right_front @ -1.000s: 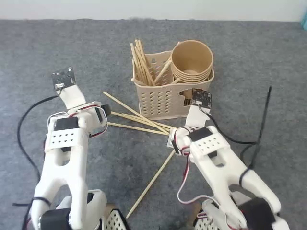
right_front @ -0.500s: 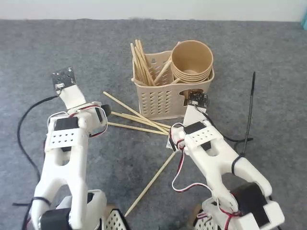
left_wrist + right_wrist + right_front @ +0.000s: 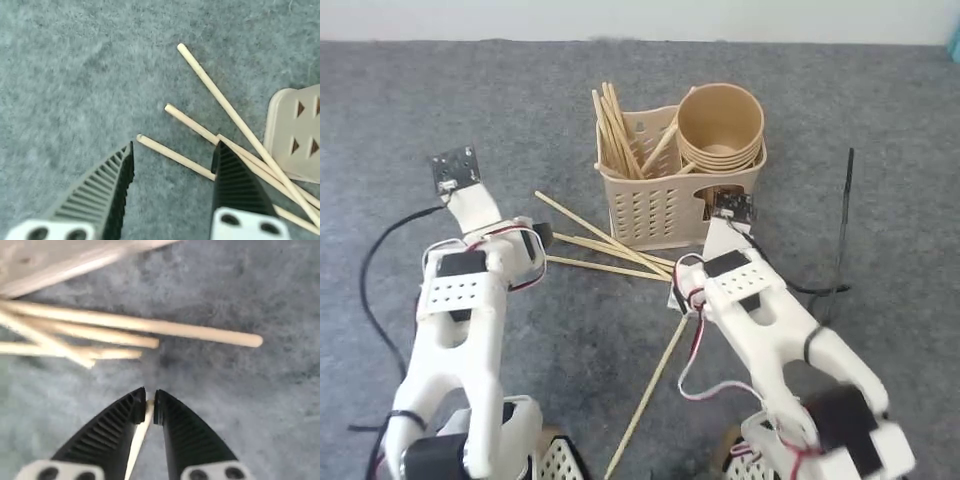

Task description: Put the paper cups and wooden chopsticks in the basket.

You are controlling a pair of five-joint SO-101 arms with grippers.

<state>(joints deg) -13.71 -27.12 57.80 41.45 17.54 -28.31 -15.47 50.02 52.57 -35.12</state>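
The beige basket [image 3: 655,205] stands at mid-table with a stack of paper cups [image 3: 720,125] and several chopsticks [image 3: 617,135] upright in it. A few loose chopsticks [image 3: 605,248] lie on the carpet in front of the basket's left corner. My left gripper [image 3: 542,238] hovers open over their ends, its jaws [image 3: 172,162] astride one chopstick tip [image 3: 170,154]. My right gripper [image 3: 680,297] is shut on the upper end of another chopstick [image 3: 650,395], which slants down toward the near edge. That stick [image 3: 140,432] shows between the shut fingers [image 3: 149,402].
Grey carpet covers the table. A black cable [image 3: 843,235] rises at the right of the right arm. The basket's corner [image 3: 295,135] lies close to the left gripper. More loose chopsticks [image 3: 150,325] lie just beyond the right gripper.
The right arm has barely moved, but the near end of its held chopstick has swung to the right. The left arm has come down slightly.
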